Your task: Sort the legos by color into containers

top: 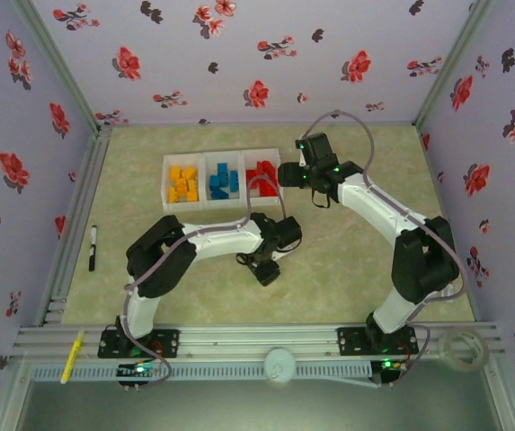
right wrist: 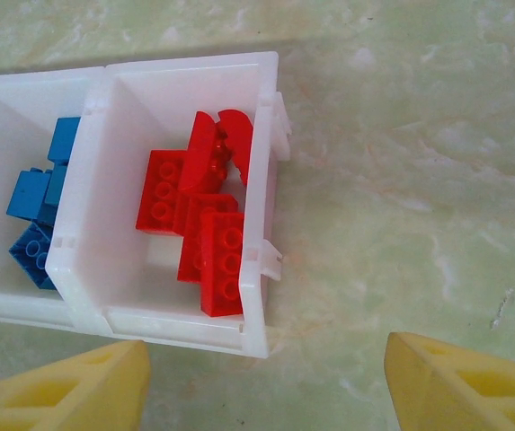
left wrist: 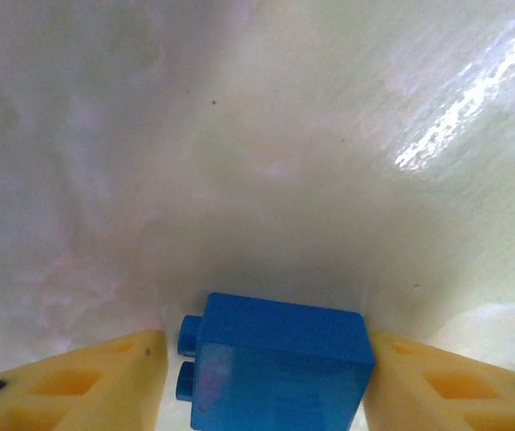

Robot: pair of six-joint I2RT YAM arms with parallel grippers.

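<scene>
The white three-compartment tray (top: pixel 205 203) sits at the back centre of the table. It holds yellow legos (top: pixel 182 183) on the left, blue legos (top: pixel 224 182) in the middle and red legos (top: pixel 262 174) on the right. My left gripper (top: pixel 264 269) is low over the table in front of the tray, closing on a blue lego (left wrist: pixel 279 364). That lego lies on its side with its studs toward the left finger (left wrist: pixel 86 377). My right gripper (right wrist: pixel 266 386) hangs open and empty by the near right corner of the red compartment (right wrist: pixel 261 260), where the red legos (right wrist: pixel 205 224) lie.
A black marker (top: pixel 93 247) lies by the left edge of the green mat. On the front rail are a yellow pen (top: pixel 71 356), a white round knob (top: pixel 279 366) and a clear tape ring (top: pixel 462 350). Flowered walls enclose three sides.
</scene>
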